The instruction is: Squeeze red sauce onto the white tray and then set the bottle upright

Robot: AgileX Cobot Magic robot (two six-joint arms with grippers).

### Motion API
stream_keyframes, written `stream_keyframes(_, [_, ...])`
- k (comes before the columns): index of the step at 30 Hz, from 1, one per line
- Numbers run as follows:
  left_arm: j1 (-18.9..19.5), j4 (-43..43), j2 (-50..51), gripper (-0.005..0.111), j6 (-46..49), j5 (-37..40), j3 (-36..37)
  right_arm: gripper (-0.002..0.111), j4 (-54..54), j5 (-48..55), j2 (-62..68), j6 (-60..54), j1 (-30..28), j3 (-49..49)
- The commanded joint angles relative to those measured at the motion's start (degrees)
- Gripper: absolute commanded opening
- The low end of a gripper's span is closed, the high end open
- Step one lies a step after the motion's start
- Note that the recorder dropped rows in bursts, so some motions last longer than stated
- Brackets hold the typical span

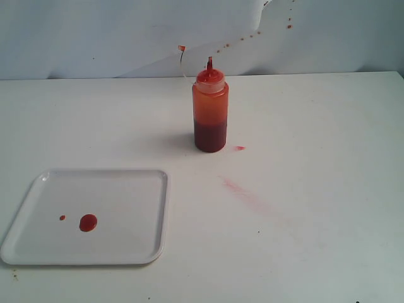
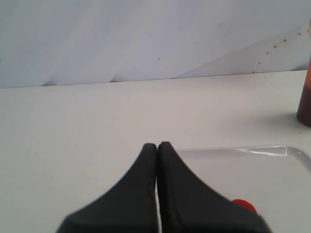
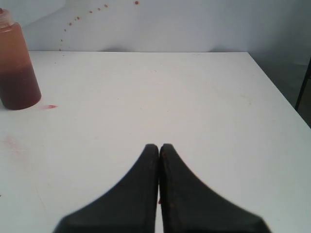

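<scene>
Translucent orange plastic squeeze bottle (image 1: 210, 113) stands upright on the white table (image 1: 315, 208), toward the back and near the middle in the exterior view. Dark red sauce fills its lower part. The red pointed nozzle is up and the small tethered cap (image 1: 182, 48) hangs off to the side, so it's uncapped.

Flat glossy white rectangular tray (image 1: 126, 189) is at the front left, well apart from the bottle. There's a round blob of glossy dark red sauce (image 1: 88, 222) on the tray, with a tiny drop (image 1: 62, 218) just beside it.

Left gripper (image 2: 157, 145): black fingers pressed together, nothing between them. It sits over the tray's edge; the blob peeks out just beside one finger. The bottle is only at the frame edge of the left wrist view, well apart.

Right gripper (image 3: 159, 146): fingers together too, holding nothing, over bare table. In the right wrist view the bottle is far off ahead and to one side, no contact.

Neither gripper shows in the exterior view.

Other marks: small red dash (image 1: 239, 148) just beside the bottle base, faint pinkish smear (image 1: 240, 188) on the table in front of it, and red specks (image 1: 252, 35) on the backdrop.
</scene>
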Motion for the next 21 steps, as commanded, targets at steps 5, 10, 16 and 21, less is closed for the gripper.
stream_keyframes(5, [0.1,0.0,-0.2,0.0,-0.6,-0.2,0.3,0.0,-0.5,0.2,-0.4,-0.8,-0.4,0.2])
stream_keyframes(10, [0.1,0.0,-0.2,0.0,-0.6,-0.2,0.3,0.0,-0.5,0.2,-0.4,-0.8,-0.4,0.2])
stream_keyframes(16, [0.1,0.0,-0.2,0.0,-0.6,-0.2,0.3,0.0,-0.5,0.2,-0.4,-0.8,-0.4,0.2])
stream_keyframes(21, [0.1,0.0,-0.2,0.0,-0.6,-0.2,0.3,0.0,-0.3,0.1,-0.4,-1.3,-0.4,0.2])
